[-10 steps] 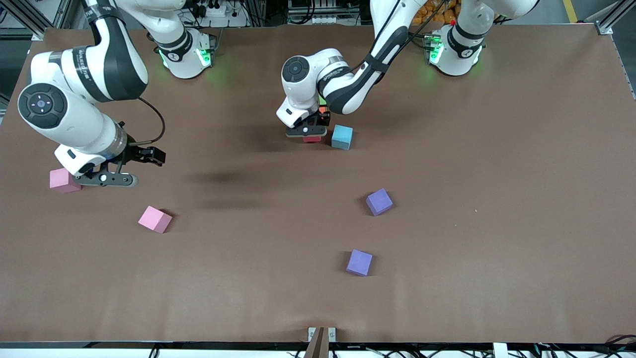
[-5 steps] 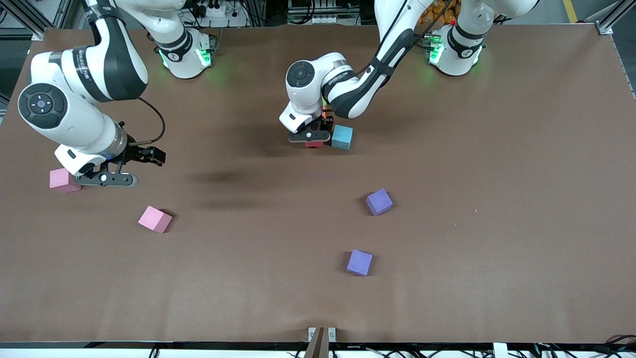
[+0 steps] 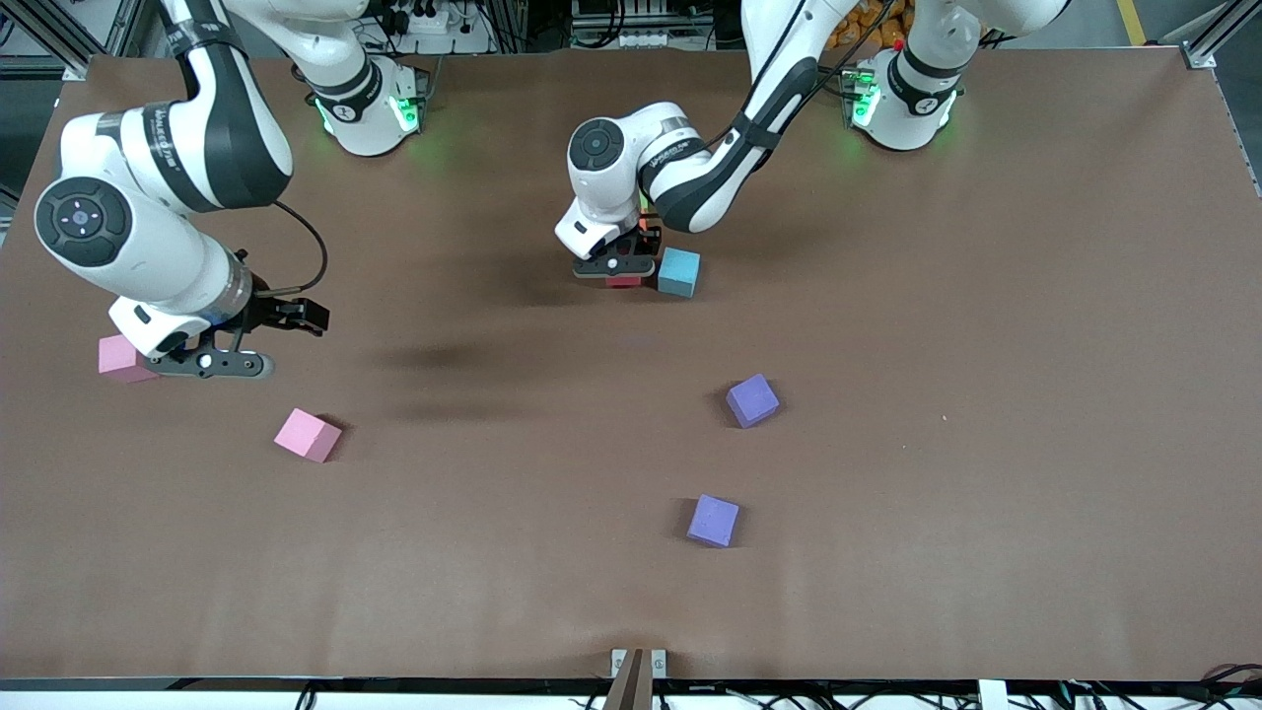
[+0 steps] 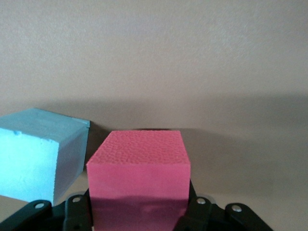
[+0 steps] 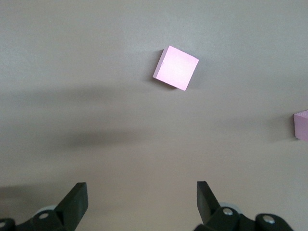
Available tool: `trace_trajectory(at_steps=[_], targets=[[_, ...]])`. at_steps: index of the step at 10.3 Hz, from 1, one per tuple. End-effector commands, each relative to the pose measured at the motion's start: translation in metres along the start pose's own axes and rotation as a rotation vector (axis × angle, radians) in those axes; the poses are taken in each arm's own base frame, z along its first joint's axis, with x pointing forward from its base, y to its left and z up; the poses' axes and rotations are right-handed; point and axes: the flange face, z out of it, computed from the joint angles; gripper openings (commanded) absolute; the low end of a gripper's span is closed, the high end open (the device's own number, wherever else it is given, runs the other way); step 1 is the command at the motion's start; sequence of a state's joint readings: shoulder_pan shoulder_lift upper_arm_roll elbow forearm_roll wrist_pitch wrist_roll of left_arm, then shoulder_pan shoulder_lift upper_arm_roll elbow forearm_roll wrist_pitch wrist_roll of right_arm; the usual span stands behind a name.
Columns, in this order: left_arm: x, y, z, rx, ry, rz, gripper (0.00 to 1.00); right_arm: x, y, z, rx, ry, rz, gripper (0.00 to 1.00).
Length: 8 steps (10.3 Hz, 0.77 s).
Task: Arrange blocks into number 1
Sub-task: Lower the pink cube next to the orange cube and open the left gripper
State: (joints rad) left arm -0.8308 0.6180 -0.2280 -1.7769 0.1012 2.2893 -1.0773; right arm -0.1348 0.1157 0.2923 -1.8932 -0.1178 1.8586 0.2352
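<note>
My left gripper (image 3: 619, 266) is opening around the red block (image 3: 624, 281), low over the table right beside the light blue block (image 3: 678, 272). In the left wrist view the red block (image 4: 138, 163) fills the space between the jaws of the left gripper (image 4: 138, 214), and the light blue block (image 4: 41, 154) stands a small gap away. A darker purple block (image 3: 752, 399) and a lighter purple one (image 3: 713, 520) lie nearer the front camera. The left wrist hides the green and orange blocks. My right gripper (image 3: 192, 355) hangs open and empty.
A pink cube (image 3: 116, 357) sits by the right gripper at the right arm's end of the table. A second pink cube (image 3: 308, 435) lies nearer the front camera. The right wrist view shows both pink cubes, one (image 5: 175, 68) whole and one (image 5: 302, 125) cut off.
The left gripper has stayed low with the red block and shifted slightly toward the light blue block. The right arm has hardly moved.
</note>
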Motion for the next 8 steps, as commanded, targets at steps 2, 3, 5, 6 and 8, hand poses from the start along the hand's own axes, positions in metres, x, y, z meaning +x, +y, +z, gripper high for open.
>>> trace_trajectory(at_steps=[2, 3, 5, 6, 8], targets=[[-0.01, -0.004, 0.003, -0.01, -0.015, 0.013, 0.8, 0.008, -0.001, 0.003, 0.017, -0.01, 0.009, 1.0], [-0.009, -0.005, 0.003, -0.01, -0.015, 0.012, 0.99, 0.008, -0.001, 0.005, 0.017, -0.015, 0.009, 1.0], [-0.009, -0.005, -0.001, -0.015, -0.012, -0.001, 1.0, 0.006, -0.001, 0.001, 0.016, -0.01, 0.001, 1.0], [-0.008, -0.003, -0.018, -0.033, 0.004, -0.008, 1.0, 0.004, -0.003, -0.008, 0.016, 0.007, -0.002, 1.0], [0.016, -0.018, -0.058, -0.034, 0.019, -0.051, 1.0, 0.004, -0.012, -0.026, 0.022, 0.047, -0.019, 1.0]])
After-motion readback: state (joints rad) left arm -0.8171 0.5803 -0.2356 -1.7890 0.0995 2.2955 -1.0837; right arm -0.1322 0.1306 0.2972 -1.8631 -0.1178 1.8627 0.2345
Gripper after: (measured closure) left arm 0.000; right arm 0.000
